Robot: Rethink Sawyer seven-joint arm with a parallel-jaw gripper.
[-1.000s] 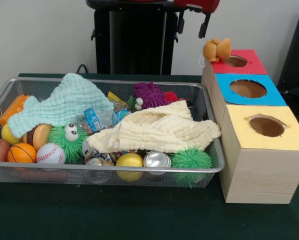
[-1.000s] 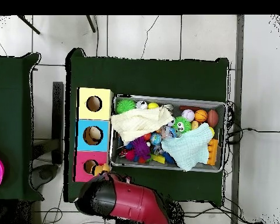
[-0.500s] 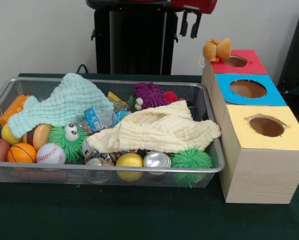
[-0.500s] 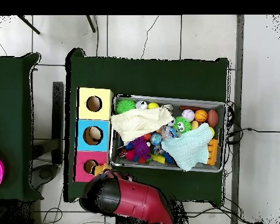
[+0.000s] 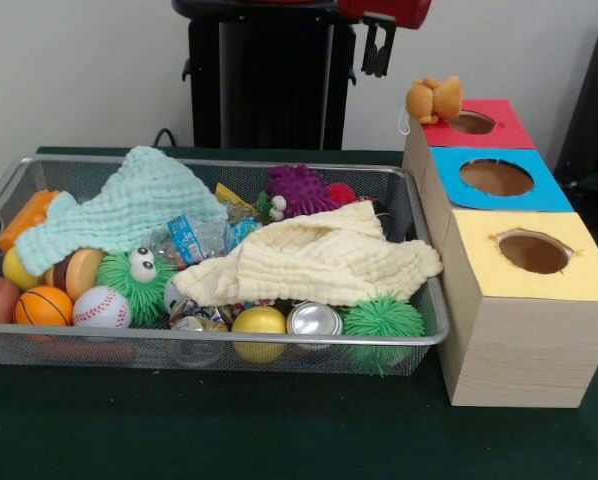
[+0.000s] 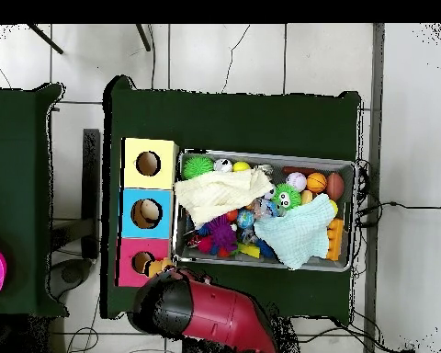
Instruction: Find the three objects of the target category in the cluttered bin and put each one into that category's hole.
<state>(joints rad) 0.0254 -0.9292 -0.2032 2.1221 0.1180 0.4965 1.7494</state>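
A wire mesh bin (image 5: pixel 229 338) holds a jumble of toys, partly covered by a mint cloth (image 5: pixel 129 205) and a cream cloth (image 5: pixel 319 260). Right of it stands a row of wooden boxes with a red top (image 5: pixel 507 120), a blue top (image 5: pixel 554 190) and a yellow top (image 5: pixel 584 275), each with a round hole. An orange plush toy (image 5: pixel 434 98) rests on the red box's far corner beside its hole, also seen in the overhead view (image 6: pixel 157 267). My gripper (image 5: pixel 377 50) hangs high behind the bin's far right corner, closed and holding nothing. From overhead the red arm (image 6: pixel 206 313) hides it.
Among the toys in the bin are a purple spiky toy (image 5: pixel 299 190), a green fuzzy toy with eyes (image 5: pixel 134 275), a green spiky ball (image 5: pixel 382 318), a basketball (image 5: pixel 42 305), a baseball (image 5: pixel 101 307), a yellow ball (image 5: pixel 259 322) and a metal can (image 5: pixel 314 320). Dark green cloth covers the table.
The gripper has barely moved in the front view, still high behind the bin's far corner. The plush toy and the bin's contents have not moved.
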